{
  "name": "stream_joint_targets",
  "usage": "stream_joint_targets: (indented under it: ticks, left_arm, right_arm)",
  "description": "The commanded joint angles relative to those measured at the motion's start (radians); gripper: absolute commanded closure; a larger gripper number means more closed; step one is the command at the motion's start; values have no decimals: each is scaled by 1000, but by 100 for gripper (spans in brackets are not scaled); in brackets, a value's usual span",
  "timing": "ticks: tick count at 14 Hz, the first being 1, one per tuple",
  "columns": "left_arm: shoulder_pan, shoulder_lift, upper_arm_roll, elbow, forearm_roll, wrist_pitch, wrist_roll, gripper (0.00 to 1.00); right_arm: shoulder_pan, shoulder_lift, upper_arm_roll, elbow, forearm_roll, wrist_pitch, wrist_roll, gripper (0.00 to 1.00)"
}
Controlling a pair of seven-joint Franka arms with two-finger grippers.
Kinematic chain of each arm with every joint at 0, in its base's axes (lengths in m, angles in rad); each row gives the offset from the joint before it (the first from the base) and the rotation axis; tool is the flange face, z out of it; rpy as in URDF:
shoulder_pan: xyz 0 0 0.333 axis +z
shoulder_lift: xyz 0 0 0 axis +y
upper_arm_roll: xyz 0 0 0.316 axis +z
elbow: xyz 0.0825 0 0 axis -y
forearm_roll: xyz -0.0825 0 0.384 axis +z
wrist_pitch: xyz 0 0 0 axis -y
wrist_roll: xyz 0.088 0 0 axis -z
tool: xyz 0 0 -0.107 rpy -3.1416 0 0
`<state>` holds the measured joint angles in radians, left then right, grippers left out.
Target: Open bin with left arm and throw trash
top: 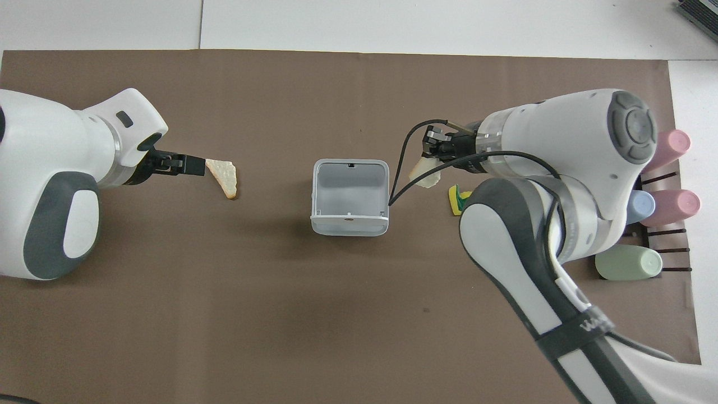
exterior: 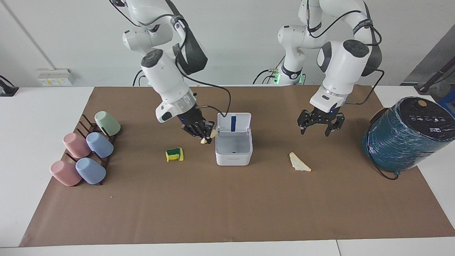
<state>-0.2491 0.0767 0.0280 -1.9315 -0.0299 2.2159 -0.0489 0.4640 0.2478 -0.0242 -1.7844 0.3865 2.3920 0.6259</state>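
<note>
The white bin (exterior: 233,156) (top: 349,224) stands mid-mat with its lid (exterior: 233,123) raised, the blue strip showing on it. My right gripper (exterior: 206,137) (top: 435,156) is shut on a cream wedge scrap (exterior: 213,133) (top: 424,174) and holds it in the air just beside the bin's rim, on the right arm's side. The yellow-and-green sponge piece (exterior: 174,154) (top: 455,200) lies on the mat beside the bin. A second cream wedge (exterior: 299,162) (top: 224,177) lies toward the left arm's end. My left gripper (exterior: 314,132) (top: 193,166) hangs open over the mat by that wedge.
Several pastel cups (exterior: 85,149) lie on a dark rack at the right arm's end. A big teal-wrapped cylinder (exterior: 407,133) stands at the left arm's end. A brown mat (exterior: 227,206) covers the table.
</note>
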Motion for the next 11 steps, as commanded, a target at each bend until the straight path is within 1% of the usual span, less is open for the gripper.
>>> stream_joint_targets:
  ticks: [1,2,4,6,7,8,9,10,11]
  left_arm:
    - [19,26,-6,-46,8,131,-66,0]
    - [45,37,-6,-59,7,169,-104,0]
    - [53,64,-6,-63,5,220,-214,0]
    - [51,103,-6,-63,5,246,-334,0]
    - [44,126,-6,-63,5,266,-409,0]
    - [42,139,-6,-63,5,280,-489,0]
    - [40,146,-6,-63,5,277,-535,0]
    - [40,164,-6,-63,5,277,-558,1]
    - [40,179,-6,-61,5,281,-593,4]
  right_arm:
    - [18,21,-3,16,28,29,35,100]
    - [21,21,-3,11,28,29,37,100]
    - [31,19,-2,-1,29,19,40,100]
    - [67,24,1,-27,29,30,51,100]
    - [68,31,3,-33,29,35,49,95]
    - [70,34,1,-33,29,36,51,86]
    - [70,33,1,-35,29,36,51,66]
    - [70,34,1,-35,29,36,51,38]
    - [70,34,1,-35,29,35,51,6]
